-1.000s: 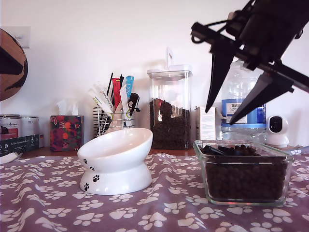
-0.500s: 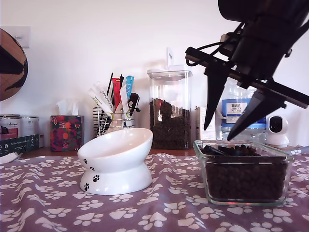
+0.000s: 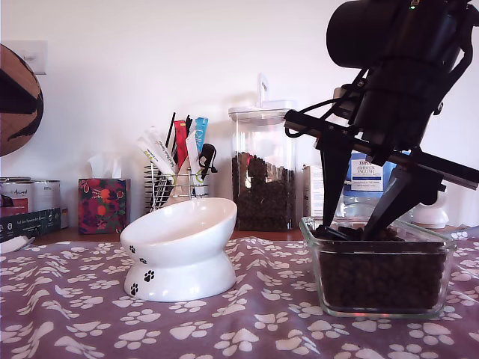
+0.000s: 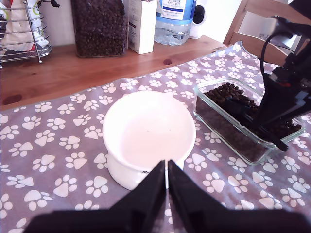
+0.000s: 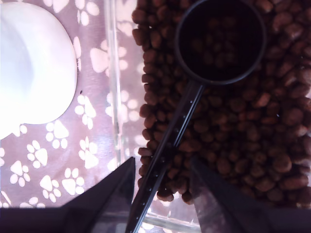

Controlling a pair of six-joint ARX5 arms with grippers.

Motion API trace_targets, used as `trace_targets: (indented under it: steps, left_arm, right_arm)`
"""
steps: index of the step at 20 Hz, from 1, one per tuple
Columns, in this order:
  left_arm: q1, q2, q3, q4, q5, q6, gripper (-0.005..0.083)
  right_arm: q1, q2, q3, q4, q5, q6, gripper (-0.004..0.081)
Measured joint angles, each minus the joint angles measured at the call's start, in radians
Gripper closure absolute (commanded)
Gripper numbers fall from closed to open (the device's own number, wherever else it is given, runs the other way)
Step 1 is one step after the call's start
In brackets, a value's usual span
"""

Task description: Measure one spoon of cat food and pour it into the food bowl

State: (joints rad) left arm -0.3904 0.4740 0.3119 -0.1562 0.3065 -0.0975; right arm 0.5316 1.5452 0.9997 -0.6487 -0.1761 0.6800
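Observation:
The spoon (image 5: 221, 41), black with a round cup, lies on the cat food (image 5: 252, 126) in a square glass dish (image 3: 382, 307). My second gripper (image 5: 163, 162) is open, one finger on each side of the spoon's thin handle (image 5: 170, 141), and I cannot tell whether it touches. In the exterior view my second gripper (image 3: 348, 230) reaches down to kibble level at the exterior view's right. The white food bowl (image 3: 179, 250) with black paw prints stands at the dish's left in that view and looks empty. My first gripper (image 4: 166, 165) is shut on nothing, hovering by the food bowl (image 4: 148, 131).
A purple paw-print cloth (image 3: 75, 314) covers the table. Behind stand a clear kibble canister (image 3: 262, 168), a wire holder of pens and tubes (image 3: 176, 168), a tissue box (image 3: 103, 206), a water bottle (image 3: 367, 176) and a small white camera (image 3: 432, 215). A wooden chair (image 4: 262, 24) stands beyond the table.
My second gripper has come down from above the glass dish until its open fingers reach the kibble. The bowl and dish have not moved.

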Motion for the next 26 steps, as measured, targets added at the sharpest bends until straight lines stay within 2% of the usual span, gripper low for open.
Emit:
trace_targets:
  steps: [18,26]
  left_arm:
    - [0.000,0.000,0.000,0.000,0.000,0.000,0.0794]
    - [0.000,0.000,0.000,0.000,0.000,0.000,0.0794]
  right_arm:
    - [0.000,0.000,0.000,0.000,-0.002,-0.001,0.0564]
    - [0.000,0.000,0.000,0.000,-0.008,-0.024,0.0650]
